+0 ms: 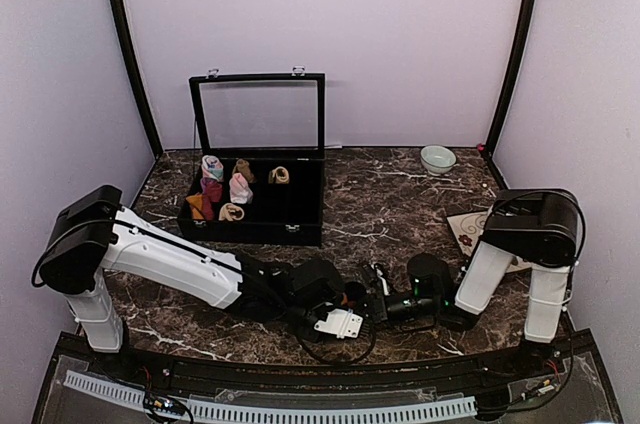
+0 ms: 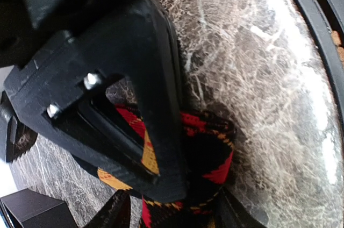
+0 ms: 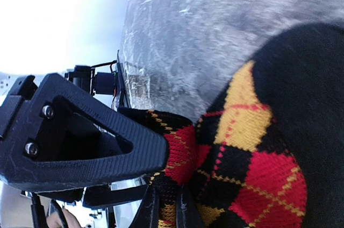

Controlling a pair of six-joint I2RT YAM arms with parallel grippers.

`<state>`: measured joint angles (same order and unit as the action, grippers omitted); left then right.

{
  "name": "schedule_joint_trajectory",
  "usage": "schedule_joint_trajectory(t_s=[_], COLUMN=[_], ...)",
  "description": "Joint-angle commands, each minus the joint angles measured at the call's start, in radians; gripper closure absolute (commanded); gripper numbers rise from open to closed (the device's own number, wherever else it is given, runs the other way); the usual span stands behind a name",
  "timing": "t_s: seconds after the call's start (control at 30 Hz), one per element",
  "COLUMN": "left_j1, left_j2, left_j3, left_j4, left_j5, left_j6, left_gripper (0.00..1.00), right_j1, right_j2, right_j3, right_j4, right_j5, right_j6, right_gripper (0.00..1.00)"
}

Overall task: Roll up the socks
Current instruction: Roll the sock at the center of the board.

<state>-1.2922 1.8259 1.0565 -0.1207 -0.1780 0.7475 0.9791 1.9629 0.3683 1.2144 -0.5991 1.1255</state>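
A black sock (image 1: 347, 293) with red and orange-yellow argyle diamonds lies bunched on the marble table near the front edge, between my two grippers. The left gripper (image 1: 338, 300) reaches in from the left. In the left wrist view its fingers (image 2: 161, 131) press on the bundled sock (image 2: 215, 155), with cloth filling the gap between them. The right gripper (image 1: 378, 300) comes in from the right, and it is shut on a folded edge of the sock (image 3: 252, 147) at its fingertips (image 3: 156, 152). The arms hide most of the sock from above.
A black box (image 1: 250, 234) with a raised glass lid stands at the back left, with several small sock rolls (image 1: 238, 189) in it. A pale bowl (image 1: 437, 158) sits at the back right. A tan patterned mat (image 1: 468, 231) lies beside the right arm.
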Motion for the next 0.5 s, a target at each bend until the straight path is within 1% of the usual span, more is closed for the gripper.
schedule_joint_trajectory(t_s=[0.0,0.13,0.2,0.3,0.4,0.47], left_j1=[0.012,0.021,0.037,0.058,0.058,0.057], left_j2=[0.024,0.040,0.043,0.065,0.076,0.083], left_j3=[-0.013,-0.024,-0.027,-0.005,0.002,0.005], left_j4=[0.043,0.073,0.106,0.093,0.070,0.048], left_j5=[-0.068,-0.098,-0.114,-0.114,-0.074,-0.041], left_j6=[0.011,0.009,0.014,0.015,0.018,0.018], left_gripper=[0.48,0.47,0.48,0.48,0.45,0.48], right_j1=[-0.012,-0.011,-0.011,-0.011,-0.010,-0.010], right_j2=[0.004,0.004,0.019,0.044,0.059,0.061], right_j3=[-0.052,-0.052,-0.063,-0.086,-0.080,-0.075], right_j4=[-0.165,-0.118,-0.055,0.028,0.048,0.055], right_j5=[0.034,0.038,0.035,0.041,0.042,0.042], right_j6=[0.046,0.066,0.092,0.133,0.139,0.140], right_gripper=[0.98,0.97,0.98,0.97,0.98,0.98])
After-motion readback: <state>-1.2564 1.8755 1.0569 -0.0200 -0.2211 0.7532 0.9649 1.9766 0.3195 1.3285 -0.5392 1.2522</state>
